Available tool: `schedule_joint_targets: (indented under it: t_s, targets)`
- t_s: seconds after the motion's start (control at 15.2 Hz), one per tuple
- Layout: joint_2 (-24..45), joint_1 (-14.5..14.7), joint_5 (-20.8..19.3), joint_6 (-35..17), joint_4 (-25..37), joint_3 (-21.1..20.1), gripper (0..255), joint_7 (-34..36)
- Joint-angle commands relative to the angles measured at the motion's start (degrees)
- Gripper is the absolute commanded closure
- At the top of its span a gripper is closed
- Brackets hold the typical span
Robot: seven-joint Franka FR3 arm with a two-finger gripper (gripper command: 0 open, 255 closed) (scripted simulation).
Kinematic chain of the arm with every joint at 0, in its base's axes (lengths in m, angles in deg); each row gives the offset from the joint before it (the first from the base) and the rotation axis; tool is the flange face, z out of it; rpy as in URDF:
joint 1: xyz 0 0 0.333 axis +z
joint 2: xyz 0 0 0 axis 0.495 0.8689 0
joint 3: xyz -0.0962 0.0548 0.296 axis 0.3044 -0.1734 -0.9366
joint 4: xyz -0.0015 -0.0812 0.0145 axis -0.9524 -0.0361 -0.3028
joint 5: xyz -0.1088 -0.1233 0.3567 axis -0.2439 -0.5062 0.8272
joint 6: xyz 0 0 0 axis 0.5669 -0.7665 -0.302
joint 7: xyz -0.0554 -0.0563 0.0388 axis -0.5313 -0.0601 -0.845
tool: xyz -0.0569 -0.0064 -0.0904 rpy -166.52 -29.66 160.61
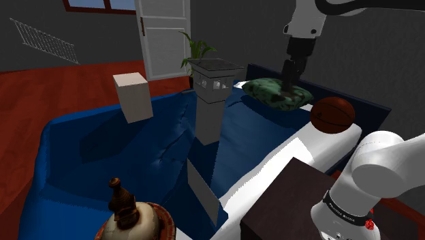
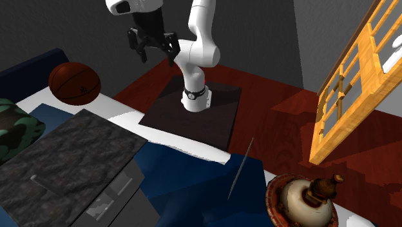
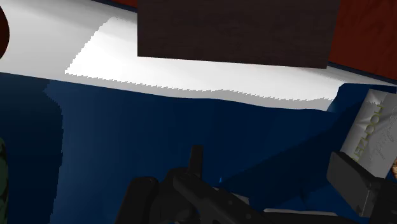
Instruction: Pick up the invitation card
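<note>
Invitation card (image 2: 239, 169) edge-on, a thin sliver

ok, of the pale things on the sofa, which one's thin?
The grey card standing on edge near the jug: a thin sheet. The white box and the grey tower are thick blocks.

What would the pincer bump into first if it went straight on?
Probably the blue cover, nearer to the card than to the green cushion. The open pincer points down at it, but depth is unclear.

The invitation card (image 3: 374, 130) runs off the edge; its lettering seems illegible.
</note>
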Motion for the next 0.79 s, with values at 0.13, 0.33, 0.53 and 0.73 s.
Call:
schedule_joint_targets:
  t_s: [0.13, 0.33, 0.53, 0.73]
  targets:
    - [0.02, 0.71, 1.49, -1.21, -1.91, -2.21, 0, 2.52]
    - [0.55, 1.88, 3.83, -3.18, -4.35, -5.58, 0, 6.26]
    - [1.73, 3.14, 6.23, -5.35, -6.25, -8.99, 0, 9.97]
    - [3.58, 4.41, 8.61, -7.73, -7.6, -12.45, 0, 13.64]
